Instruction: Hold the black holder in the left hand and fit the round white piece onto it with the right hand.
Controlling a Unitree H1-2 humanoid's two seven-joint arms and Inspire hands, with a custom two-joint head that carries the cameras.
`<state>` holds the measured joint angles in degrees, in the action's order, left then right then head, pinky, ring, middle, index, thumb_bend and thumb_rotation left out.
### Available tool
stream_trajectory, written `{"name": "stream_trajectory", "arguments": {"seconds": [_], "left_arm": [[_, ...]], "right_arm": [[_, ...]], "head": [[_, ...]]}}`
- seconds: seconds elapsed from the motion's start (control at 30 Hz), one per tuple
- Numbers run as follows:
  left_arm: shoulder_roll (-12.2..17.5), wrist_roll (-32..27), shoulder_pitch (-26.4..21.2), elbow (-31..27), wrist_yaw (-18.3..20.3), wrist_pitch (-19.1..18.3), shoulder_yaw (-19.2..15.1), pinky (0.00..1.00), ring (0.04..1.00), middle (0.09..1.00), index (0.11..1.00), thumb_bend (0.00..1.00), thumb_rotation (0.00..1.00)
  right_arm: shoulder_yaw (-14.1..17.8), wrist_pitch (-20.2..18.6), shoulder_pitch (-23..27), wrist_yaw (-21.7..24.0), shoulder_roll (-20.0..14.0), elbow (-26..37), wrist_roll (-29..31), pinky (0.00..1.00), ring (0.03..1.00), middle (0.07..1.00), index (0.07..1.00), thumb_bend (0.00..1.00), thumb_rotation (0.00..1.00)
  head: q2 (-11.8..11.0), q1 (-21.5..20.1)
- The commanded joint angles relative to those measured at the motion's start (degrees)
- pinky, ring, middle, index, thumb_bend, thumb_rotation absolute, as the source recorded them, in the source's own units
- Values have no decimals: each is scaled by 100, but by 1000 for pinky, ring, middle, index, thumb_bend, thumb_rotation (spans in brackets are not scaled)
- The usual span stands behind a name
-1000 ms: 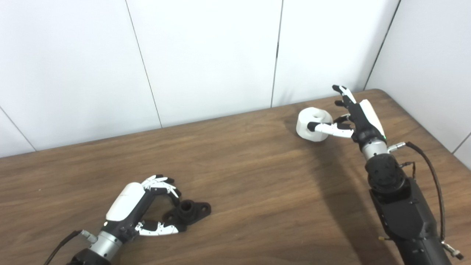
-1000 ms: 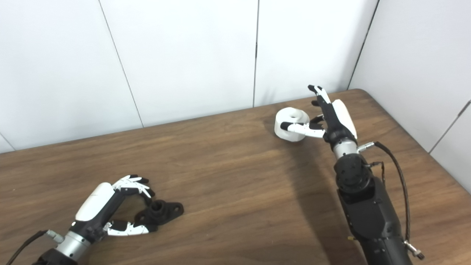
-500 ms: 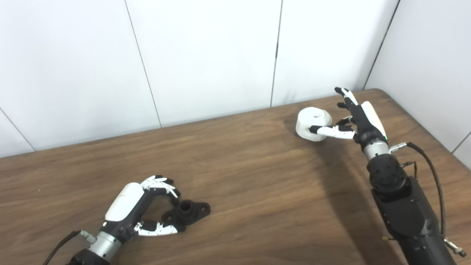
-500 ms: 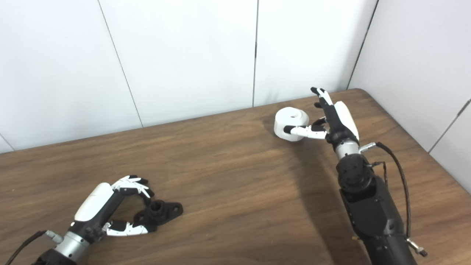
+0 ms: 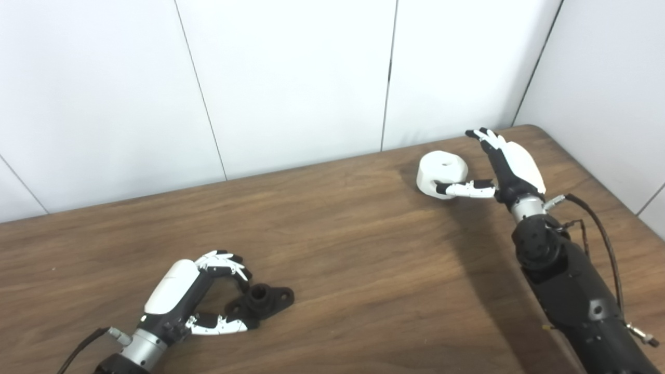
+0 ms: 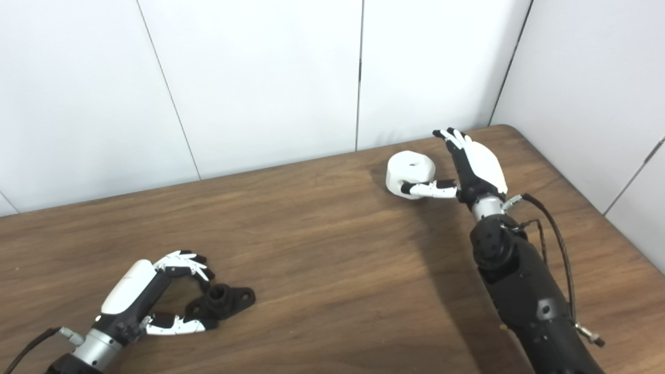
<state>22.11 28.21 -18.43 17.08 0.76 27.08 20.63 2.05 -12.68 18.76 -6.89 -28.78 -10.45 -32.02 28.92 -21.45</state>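
My right hand sits spread wide beside the round white piece, holding nothing; its thumb runs along the near side of the piece and seems to touch it low down, while the fingers arch up past the far side, clear of it; I read that as a cradle set to close across the width, which suits a squat cylinder standing flat on the table. Whether the thumb tip really presses the piece or only overlaps it from here, I cannot tell; the far wall of the piece is hidden.

My left hand lies low at the near edge, fingers curled over and thumb stretched beneath, bracketing one end of the black holder, which is held between the fingertips and thumb; the curl looks like a pinch closed on it, and I judge it a grip; contact at the holder's near lug is too dark to make out. The two parts lie well apart; both forearms are cut off at the bottom edge.
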Motion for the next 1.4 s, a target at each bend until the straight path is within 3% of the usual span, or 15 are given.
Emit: {"name": "stream_trajectory", "arguments": {"seconds": [0.0,0.53,0.77,1.13,1.37], "left_arm": [[120,-17,-18,-139,68,-21,-54,891,800,646,481,520,43],[181,-187,-48,-138,36,-21,-17,895,793,641,481,520,43],[209,-175,-39,-183,49,-20,-32,891,790,641,481,520,43],[220,-194,-2,-256,64,-20,-90,883,786,638,481,520,44],[219,-178,33,-315,79,-19,-127,885,786,638,481,520,44]], "right_arm": [[-24,124,304,-126,-208,34,-130,998,1000,983,858,990,511],[-278,-8,485,-63,-295,-350,-352,1000,1000,999,761,974,517],[-319,-78,510,-29,-261,-379,-377,1000,1000,1000,746,964,487],[-459,-201,578,33,-266,-453,-471,1000,1000,997,733,989,554],[-525,-191,632,13,-239,-543,-503,1000,1000,986,727,962,532]], "head": [[0,-5],[-13,-34],[-14,-20],[19,-3],[23,17]]}}
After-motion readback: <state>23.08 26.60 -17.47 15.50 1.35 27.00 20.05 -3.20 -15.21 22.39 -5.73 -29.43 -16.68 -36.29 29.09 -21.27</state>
